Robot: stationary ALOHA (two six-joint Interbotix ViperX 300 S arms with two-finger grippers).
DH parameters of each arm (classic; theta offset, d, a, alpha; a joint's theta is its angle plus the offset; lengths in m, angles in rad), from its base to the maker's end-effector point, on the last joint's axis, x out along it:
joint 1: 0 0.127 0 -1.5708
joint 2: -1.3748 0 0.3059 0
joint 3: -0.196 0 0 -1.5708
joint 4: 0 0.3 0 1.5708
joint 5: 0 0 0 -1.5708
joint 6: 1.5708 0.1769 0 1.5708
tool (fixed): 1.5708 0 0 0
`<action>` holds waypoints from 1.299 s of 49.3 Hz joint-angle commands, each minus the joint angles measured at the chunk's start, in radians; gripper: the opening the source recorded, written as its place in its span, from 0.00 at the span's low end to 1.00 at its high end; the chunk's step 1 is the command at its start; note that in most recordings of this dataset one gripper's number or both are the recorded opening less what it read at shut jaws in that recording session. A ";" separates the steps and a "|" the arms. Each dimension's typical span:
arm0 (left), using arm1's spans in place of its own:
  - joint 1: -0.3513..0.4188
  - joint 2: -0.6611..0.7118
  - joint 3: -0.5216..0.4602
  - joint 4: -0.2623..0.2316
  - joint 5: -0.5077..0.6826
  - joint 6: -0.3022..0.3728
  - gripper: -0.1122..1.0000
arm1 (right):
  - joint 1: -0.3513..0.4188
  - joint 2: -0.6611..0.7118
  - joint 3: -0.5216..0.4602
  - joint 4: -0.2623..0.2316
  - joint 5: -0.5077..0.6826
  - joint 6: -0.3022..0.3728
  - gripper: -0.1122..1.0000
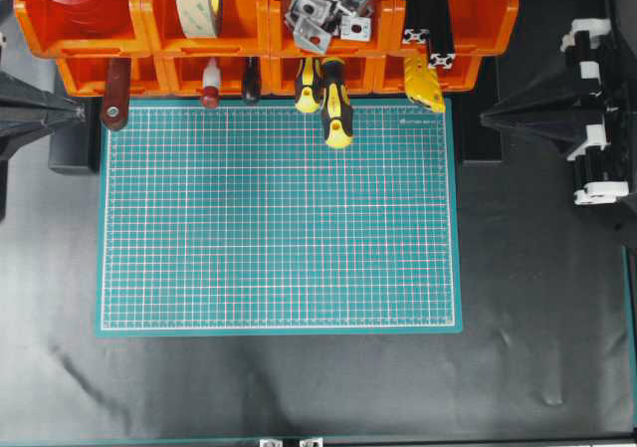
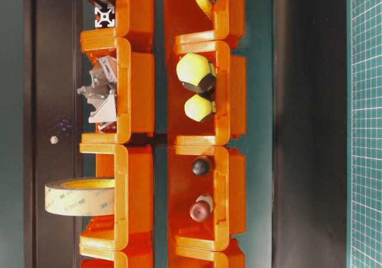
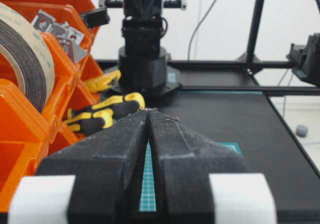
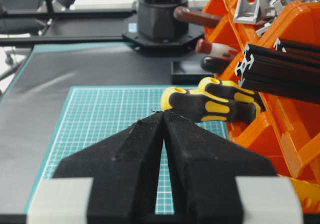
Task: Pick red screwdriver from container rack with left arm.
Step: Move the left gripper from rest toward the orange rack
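Reaching for target: not yet reached; the slim red-handled screwdriver with a white band and rounded red cap (image 1: 210,82) lies in a lower bin of the bright orange two-tier plastic container rack (image 1: 90,77), its cap poking out over the rack's front edge.
Left pincer state: the black left pincer (image 3: 148,112) is seen clenched, fingertips pressed together with nothing between them, moving just in front of the rack's leftmost lower bin.
Right pincer state: the black right pincer (image 4: 163,113) is likewise closed and empty, just in front of the rack's right end.
Risk, unopened jaws: if the left pincer is not spread before arrival, the cap is judged likely to be pushed deeper into the rack.
Risk, wrong tool: a dark red flat handle with a hole (image 1: 114,97) hangs one bin to the left in the rack and a black rounded handle (image 1: 251,81) lies just beside the target in the same bin; either could be taken by mistake.
Risk, collision: the upper tier overhangs the lower bins, so a steep descent is judged likely to strike the rack.
Risk, slip: only the small rounded cap protrudes from the rack, so a shallow grip may slide off.
Risk, neighbours: the thick yellow-and-black screwdrivers (image 1: 329,97) jutting from the next bin of the rack could be knocked onto the green gridded cutting mat (image 1: 279,218).
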 commanded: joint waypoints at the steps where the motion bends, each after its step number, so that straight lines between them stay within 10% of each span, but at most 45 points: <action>1: -0.048 0.009 -0.072 0.040 0.011 -0.041 0.15 | 0.011 0.009 -0.032 0.006 -0.014 0.020 0.12; 22: -0.181 0.141 -0.399 0.060 0.480 -0.101 0.10 | 0.020 -0.008 -0.043 0.071 -0.012 0.193 0.10; 43: -0.245 0.453 -0.770 0.127 0.857 0.172 0.10 | 0.052 -0.020 -0.052 0.075 0.015 0.198 0.10; 64: -0.336 0.715 -0.887 0.517 1.134 0.091 0.10 | 0.066 -0.018 -0.071 0.075 0.060 0.196 0.10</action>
